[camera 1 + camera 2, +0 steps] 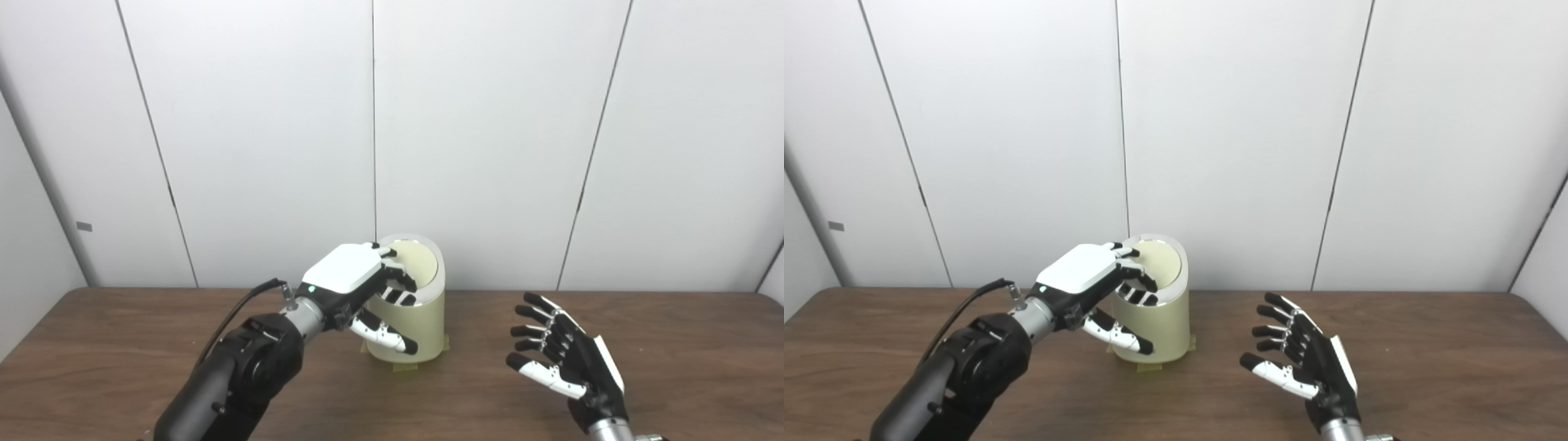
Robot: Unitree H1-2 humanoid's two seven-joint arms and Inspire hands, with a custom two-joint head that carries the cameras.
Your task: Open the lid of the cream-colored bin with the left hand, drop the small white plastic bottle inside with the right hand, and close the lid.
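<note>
White wall panels behind; dark wood-grain table [674, 343] in front, with the cream-colored bin [411, 321] standing upright near the far edge, centre-left, on a patch of yellowish tape. Left hand [361, 288] is on the bin's top: fingers curled over the near-left part of the rim and resting on the lid [421, 257], thumb reaching across the near side wall; it bears on the lid rather than enclosing anything. Whether the lid is tipped a little or fully seated cannot be told; it appears to sit inside the shiny rim. Right hand [1304, 361] hovers over the table to the right of the bin, well apart from it, palm turned left, fingers spread, holding nothing. Small white plastic bottle: not visible in either view, so it may already be inside, which would make this the lid-closing step. If so, judgement: let the lid settle level in the rim, press lightly and straight down so the bin does not slide off its tape, then lift the fingers clear without catching the rim.
</note>
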